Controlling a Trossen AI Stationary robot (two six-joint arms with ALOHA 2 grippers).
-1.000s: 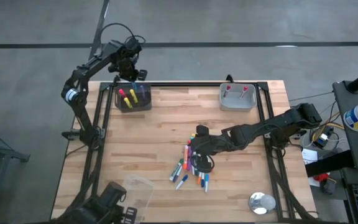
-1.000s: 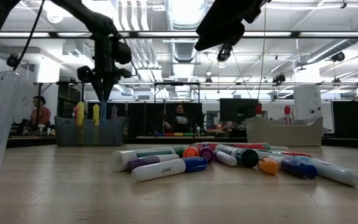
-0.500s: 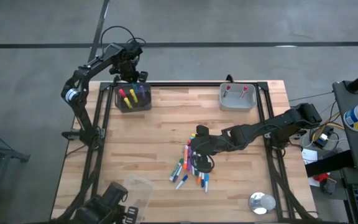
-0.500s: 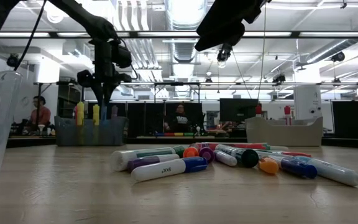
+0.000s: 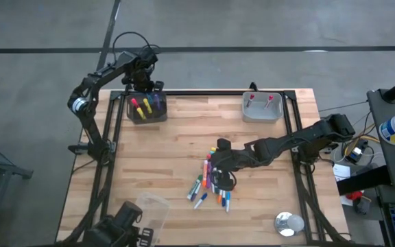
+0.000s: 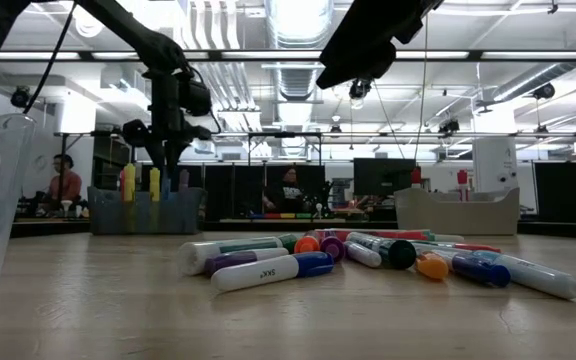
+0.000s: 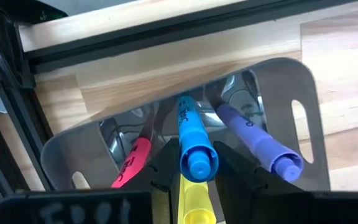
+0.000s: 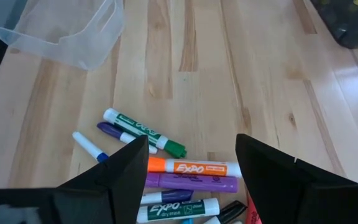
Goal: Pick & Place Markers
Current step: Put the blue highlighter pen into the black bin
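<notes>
Markers (image 5: pixel 211 184) mostly lie heaped mid-desk beneath the open right gripper (image 8: pixel 191 163); a few stand in the dark bin (image 5: pixel 147 110), where the left gripper (image 7: pixel 191 163) grips a blue marker (image 7: pixel 193 143).

The bench (image 5: pixel 184 137) is pale wood with a striped plank pattern, and its frame is black. At about 11 o'clock on it stands a dark, see-through bin (image 5: pixel 147 110) that holds a pink, two yellow and a purple marker; the left tool (image 7: pixel 191 171) is black and grips a bright blue marker (image 7: pixel 192 146) above this bin. At about 1 o'clock there is a light grey bin (image 5: pixel 262 108) with two red-tipped markers. The loose markers (image 5: pixel 212 184) near the middle are mixed: orange, purple, green, blue and red (several have white barrels). The right tool (image 8: pixel 191 171) is black too. At 7 o'clock lies a clear plastic tub (image 5: pixel 152 207).
</notes>
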